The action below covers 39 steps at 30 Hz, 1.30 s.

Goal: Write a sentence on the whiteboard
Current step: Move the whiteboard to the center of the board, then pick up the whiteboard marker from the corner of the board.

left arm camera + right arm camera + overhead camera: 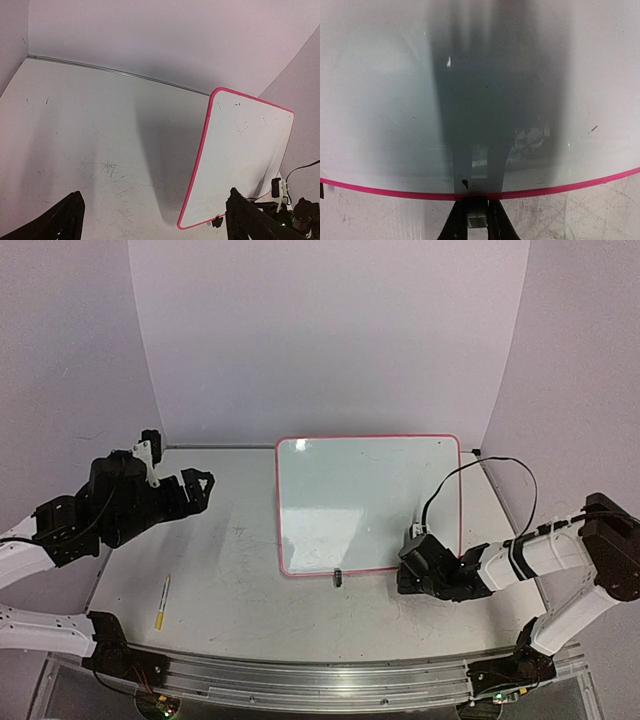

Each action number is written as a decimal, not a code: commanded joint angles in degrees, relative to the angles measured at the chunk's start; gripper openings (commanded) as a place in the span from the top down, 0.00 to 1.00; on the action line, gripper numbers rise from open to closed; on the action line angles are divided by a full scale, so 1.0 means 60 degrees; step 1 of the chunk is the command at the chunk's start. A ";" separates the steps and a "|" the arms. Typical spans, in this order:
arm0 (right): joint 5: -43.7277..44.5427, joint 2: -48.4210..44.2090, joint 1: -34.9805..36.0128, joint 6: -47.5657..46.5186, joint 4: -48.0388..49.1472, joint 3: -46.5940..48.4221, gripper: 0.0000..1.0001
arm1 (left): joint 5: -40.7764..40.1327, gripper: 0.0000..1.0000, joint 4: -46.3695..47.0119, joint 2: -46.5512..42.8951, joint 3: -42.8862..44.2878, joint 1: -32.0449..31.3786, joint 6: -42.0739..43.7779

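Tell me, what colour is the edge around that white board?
The whiteboard has a bright pink rim, clearest in the left wrist view.
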 commanded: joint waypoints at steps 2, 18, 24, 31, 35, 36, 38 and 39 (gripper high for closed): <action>0.0913 -0.0249 -0.0175 0.1313 -0.0682 0.0011 0.89 | -0.0342 0.01 0.1023 0.0115 0.0054 0.0013 0.0126; 0.1651 -0.0090 0.0364 0.2673 -0.2347 0.0579 0.37 | -0.0775 0.01 0.1461 0.1906 0.1053 0.0092 0.1623; 0.1734 -0.0747 0.1416 0.3468 -0.3567 0.0916 0.23 | -0.0393 0.01 0.1450 0.2362 0.0762 0.0357 0.1116; 0.1665 -0.3398 0.1559 0.2599 -0.3652 0.0461 0.17 | -0.0831 0.01 0.0803 0.2452 0.0665 0.0465 -0.0064; 0.1523 -0.4776 0.1557 0.1781 -0.3185 0.0144 0.10 | -0.1120 0.01 -0.0078 0.2150 0.0519 0.0501 -0.1136; 0.1482 -0.5068 0.1557 0.1534 -0.2985 0.0021 0.08 | -0.1205 0.01 -0.0453 0.2122 0.0527 0.0510 -0.1430; 0.1314 -0.5789 0.1561 0.0923 -0.2443 -0.0273 0.05 | -0.1239 0.01 -0.1285 0.2109 0.0567 0.0546 -0.2123; 0.1198 -0.6179 0.1562 0.0620 -0.2174 -0.0389 0.05 | -0.1131 0.01 -0.1707 0.2107 0.0603 0.0573 -0.2459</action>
